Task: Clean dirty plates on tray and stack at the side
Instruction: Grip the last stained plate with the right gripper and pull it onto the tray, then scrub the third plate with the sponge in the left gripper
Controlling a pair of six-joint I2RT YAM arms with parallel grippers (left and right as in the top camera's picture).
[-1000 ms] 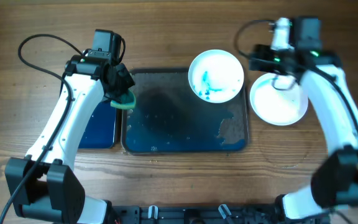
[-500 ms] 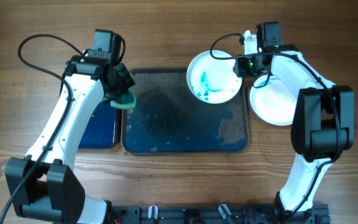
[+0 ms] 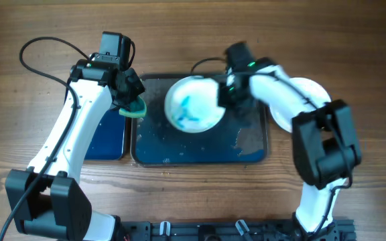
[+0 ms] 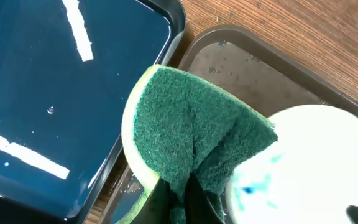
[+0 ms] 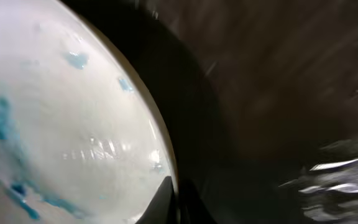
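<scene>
A white plate (image 3: 191,105) with blue smears is over the middle of the dark grey-blue tray (image 3: 179,148). My right gripper (image 3: 224,94) is shut on its right rim. In the right wrist view the fingers (image 5: 176,200) pinch the plate's (image 5: 61,124) edge above the wet tray (image 5: 278,93). My left gripper (image 3: 131,102) hangs at the tray's left rim, shut on a green sponge (image 3: 137,108). The left wrist view shows the sponge (image 4: 191,130) folded in the gripper (image 4: 185,202), close beside the plate (image 4: 316,168). Another white plate (image 3: 315,88) lies right of the tray, partly hidden by my right arm.
A smaller glossy blue tray (image 3: 106,137) sits against the big tray's left side, and the left wrist view shows it (image 4: 61,93) under the sponge. Water drops and pale smears mark the big tray's right half (image 3: 250,137). Wooden table lies all around.
My right arm swung left from the side plate, shut on the smeared plate's rim and carried it from the tray's back right corner towards the middle. The left arm stayed still.
</scene>
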